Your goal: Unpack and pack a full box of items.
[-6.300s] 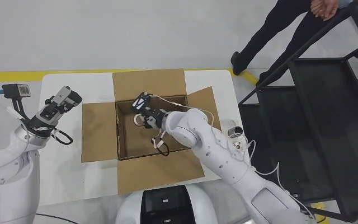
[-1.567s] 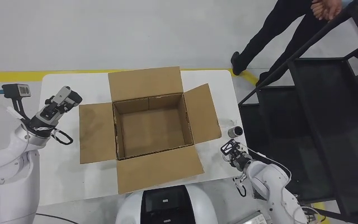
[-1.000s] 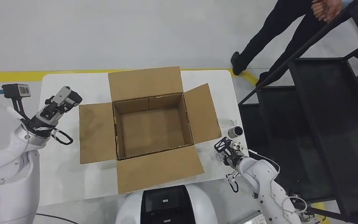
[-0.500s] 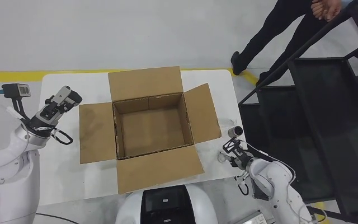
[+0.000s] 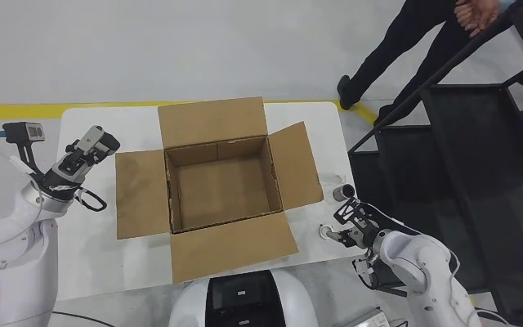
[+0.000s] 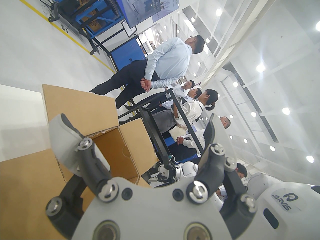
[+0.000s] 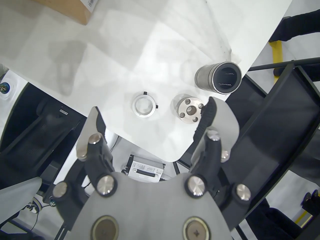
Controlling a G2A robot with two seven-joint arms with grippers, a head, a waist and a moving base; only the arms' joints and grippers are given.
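The open cardboard box [image 5: 216, 176] stands in the middle of the white table [image 5: 98, 229], flaps spread, its floor bare. At the table's right front corner lie a dark-bored metal cylinder [image 7: 218, 77] [image 5: 343, 192], a small flanged disc [image 7: 190, 110] and a flat metal ring [image 7: 144, 105] [image 5: 325, 233]. My right gripper [image 7: 153, 112] [image 5: 349, 225] hovers open just above them, holding nothing; one fingertip is beside the disc. My left gripper [image 6: 135, 126] [image 5: 90, 147] is open and empty to the left of the box [image 6: 82, 106], raised off the table.
A black metal stair frame [image 5: 441, 163] stands close against the table's right edge, right beside my right arm. Bare table surface lies left of the box and along the front left.
The right arm came out of the box to the table's right front corner. In the last second it drew back toward the edge, and the ring now lies uncovered. The left arm kept still.
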